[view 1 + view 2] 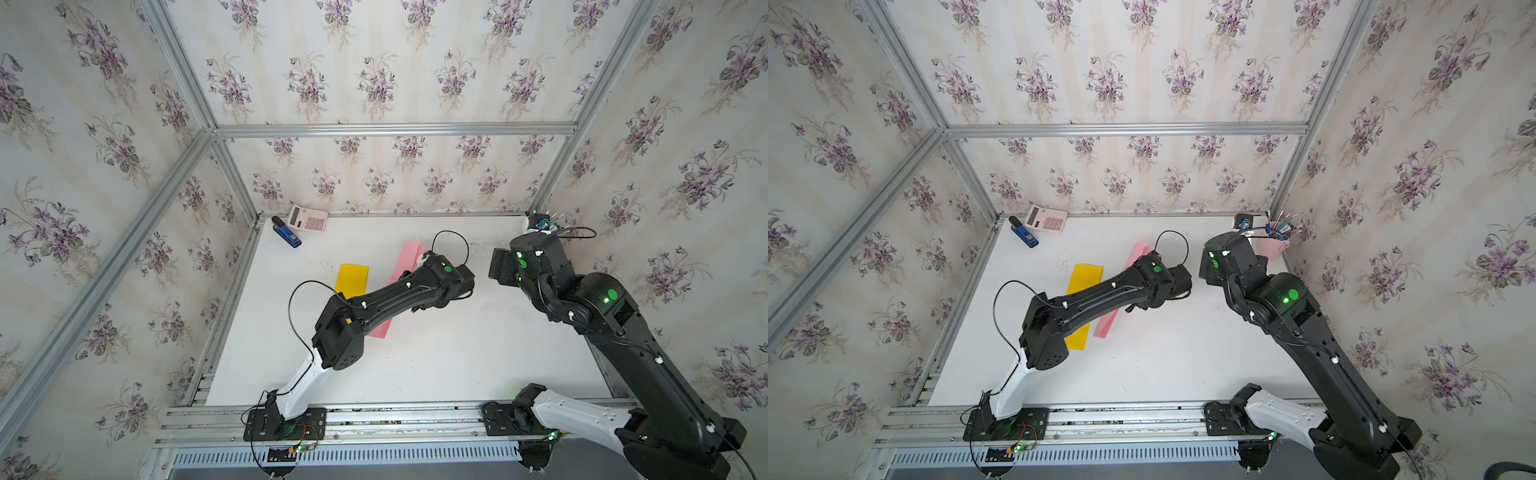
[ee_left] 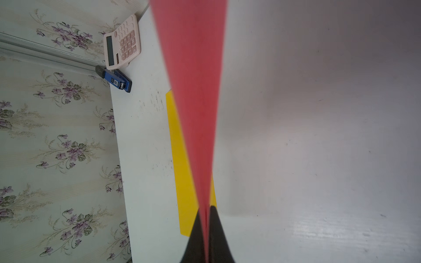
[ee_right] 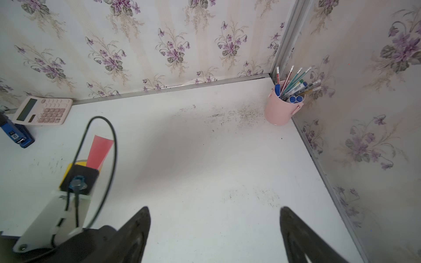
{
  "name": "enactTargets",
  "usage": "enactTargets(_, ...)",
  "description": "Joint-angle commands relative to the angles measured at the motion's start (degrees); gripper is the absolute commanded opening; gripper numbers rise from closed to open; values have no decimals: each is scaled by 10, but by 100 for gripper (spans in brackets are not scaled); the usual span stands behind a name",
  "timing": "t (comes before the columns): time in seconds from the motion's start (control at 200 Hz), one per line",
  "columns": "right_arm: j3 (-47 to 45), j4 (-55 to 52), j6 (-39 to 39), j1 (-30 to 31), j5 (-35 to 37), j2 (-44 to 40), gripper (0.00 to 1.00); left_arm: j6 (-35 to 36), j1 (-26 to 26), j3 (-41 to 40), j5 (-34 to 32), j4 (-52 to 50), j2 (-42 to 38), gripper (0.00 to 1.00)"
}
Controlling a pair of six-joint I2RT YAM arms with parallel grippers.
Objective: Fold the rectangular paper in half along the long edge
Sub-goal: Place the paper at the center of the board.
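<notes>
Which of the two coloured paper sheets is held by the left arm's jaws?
The pink rectangular paper: the left arm's jaws are shut on it. The yellow rectangular paper lies flat on the white table.

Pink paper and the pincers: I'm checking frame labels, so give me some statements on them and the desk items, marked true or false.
1. The left pincer is shut on the pink paper. True.
2. The right pincer grips the yellow paper. False: it is open and empty; the yellow paper lies flat, ungripped.
3. The calculator lies beside the blue stapler at the back wall. True.
4. The pink cup lies tipped over, empty. False: it stands upright in a corner, full of pens.
</notes>
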Motion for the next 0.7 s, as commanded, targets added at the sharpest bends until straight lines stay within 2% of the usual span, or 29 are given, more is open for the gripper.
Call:
enactTargets(0.0, -26, 3, 0, 1, 7, -12, 88, -36, -9, -7, -27, 68, 36, 0)
enactTargets(0.075, -41, 8, 0, 1, -4, -18, 89, -39, -15, -9, -23, 109, 63, 0)
enactTargets(0.31, -67, 20, -15, 1, -36, -25, 95, -53, -30, 25, -18, 149, 138, 0)
enactTargets(0.365, -69, 22, -20, 0, -38, -23, 100, -52, -31, 23, -11, 163, 142, 2)
enactTargets(0.48, -77, 26, -19, 0, -34, -23, 100, -47, -36, 18, 4, 186, 140, 18)
enactTargets(0.555, -87, 35, -13, 0, -34, -28, 100, -41, -41, 7, 12, 208, 129, 35)
enactTargets(0.684, -102, 48, -4, -1, -26, -35, 100, -22, -51, -22, 20, 249, 96, 54)
enactTargets(0.694, -102, 47, -1, -1, -24, -34, 100, -20, -53, -25, 20, 252, 93, 58)
